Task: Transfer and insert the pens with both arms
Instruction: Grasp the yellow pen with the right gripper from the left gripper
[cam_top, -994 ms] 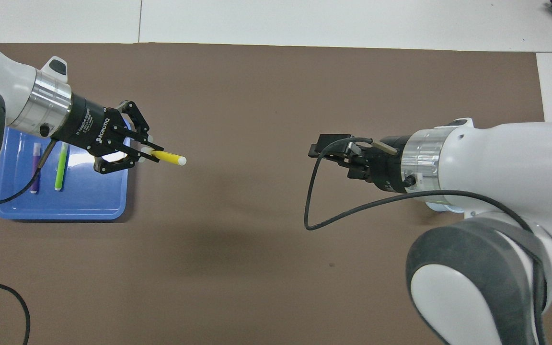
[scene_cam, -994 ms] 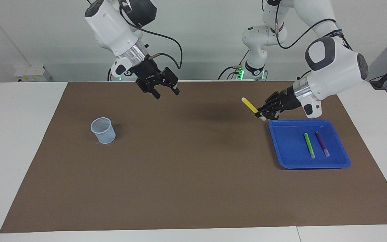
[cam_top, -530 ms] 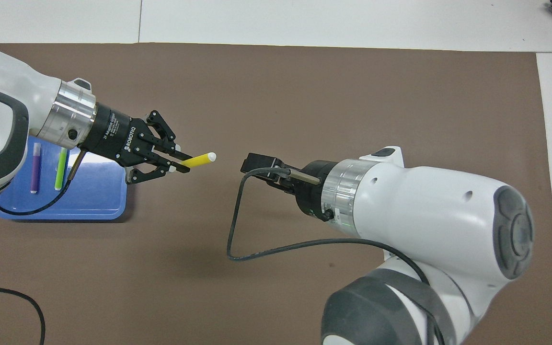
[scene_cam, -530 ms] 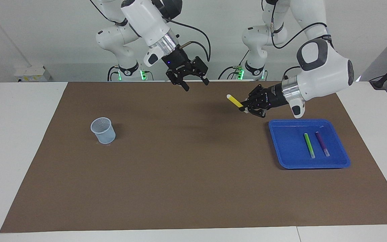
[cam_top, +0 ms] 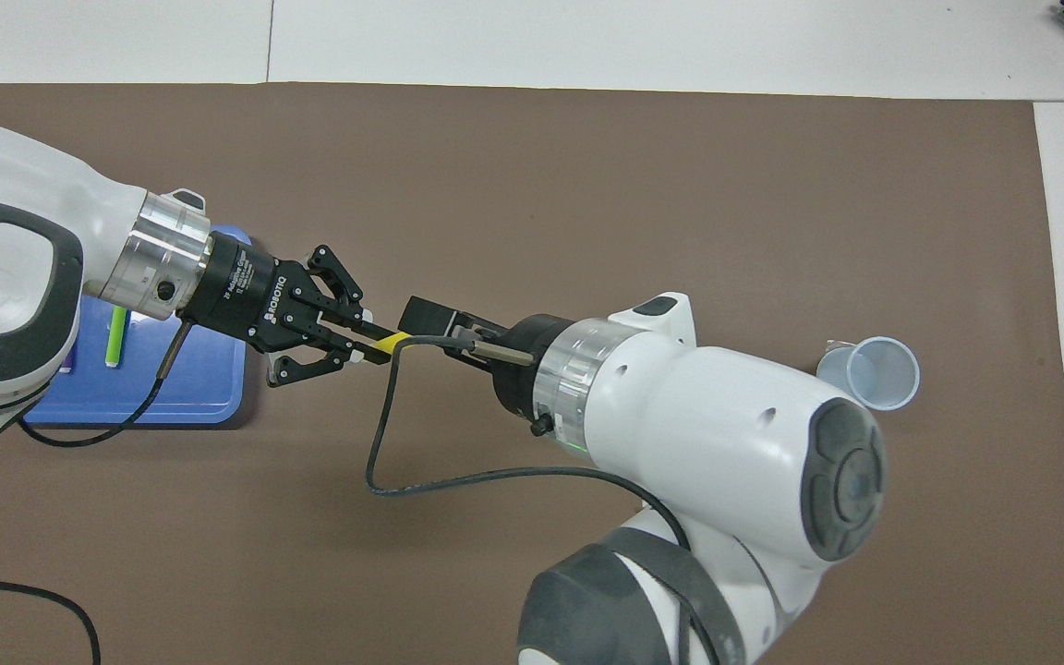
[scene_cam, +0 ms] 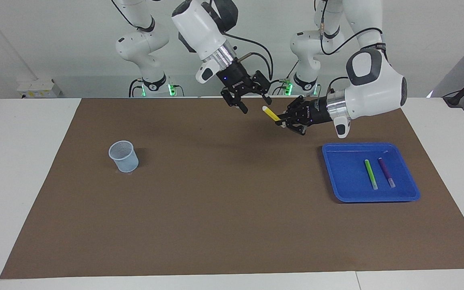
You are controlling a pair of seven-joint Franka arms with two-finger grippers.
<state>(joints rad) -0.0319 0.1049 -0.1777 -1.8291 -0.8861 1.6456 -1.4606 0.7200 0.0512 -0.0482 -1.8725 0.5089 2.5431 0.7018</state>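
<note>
The black left gripper (scene_cam: 282, 119) still pinches the slim yellow marker pen (scene_cam: 271, 114) and has carried it away from the shallow blue plastic tray (scene_cam: 346, 193) to above the middle of the brown mat (scene_cam: 224, 209). The black right gripper (scene_cam: 255, 99), fingers spread, has swung in from above the translucent plastic cup (scene_cam: 123, 156) end and now seems to straddle the pen's pale tip, though contact is unclear. The green pen (scene_cam: 371, 174) and purple pen (scene_cam: 386, 172) lie unmoved in the tray.
</note>
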